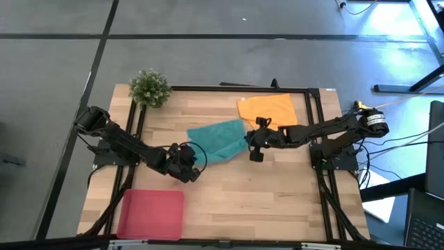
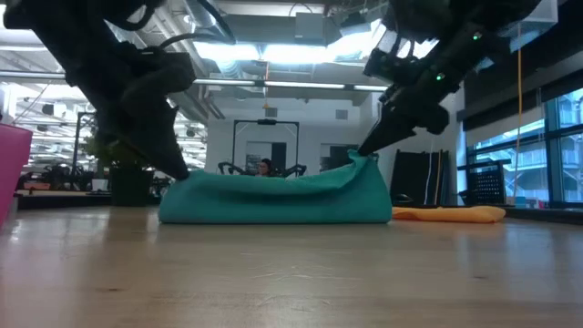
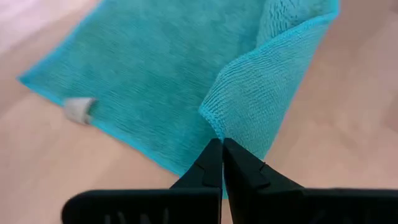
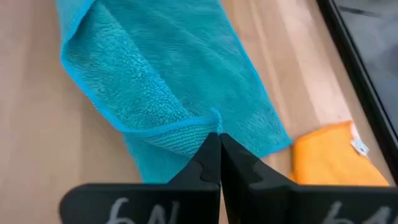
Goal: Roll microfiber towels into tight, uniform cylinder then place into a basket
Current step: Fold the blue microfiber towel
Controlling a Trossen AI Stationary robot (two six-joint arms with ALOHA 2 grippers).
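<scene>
The teal towel [image 1: 218,139] lies mid-table, partly folded over itself. Its lower layer rests on the wood and its two held corners are raised, as the low view [image 2: 273,196] shows. My left gripper [image 1: 193,160] is shut on its near-left corner. My right gripper [image 1: 250,143] is shut on its right corner. The orange towel [image 1: 267,109] lies flat at the far right, behind the right gripper. The red-pink basket [image 1: 151,214] sits at the near left edge, holding nothing. My left gripper pinches a corner of the teal towel [image 3: 216,126] between its two shut fingers, at the hemmed edge. The fingers slant down from the table's left. The corner is lifted a little and curls over the flat part of the towel, which stays on the table. My right gripper pinches the towel's other raised corner [image 4: 210,122] between its shut fingers, at the hem. The fingers slant down from the table's right [image 2: 369,146]. That corner stands highest; the cloth below it is folded over the layer lying on the table.
A small green potted plant [image 1: 149,87] stands at the far left corner. A black frame rail [image 1: 312,125] runs along the table's right side, close to the orange towel. Bare wood [image 1: 263,201] lies between the towel and the near edge.
</scene>
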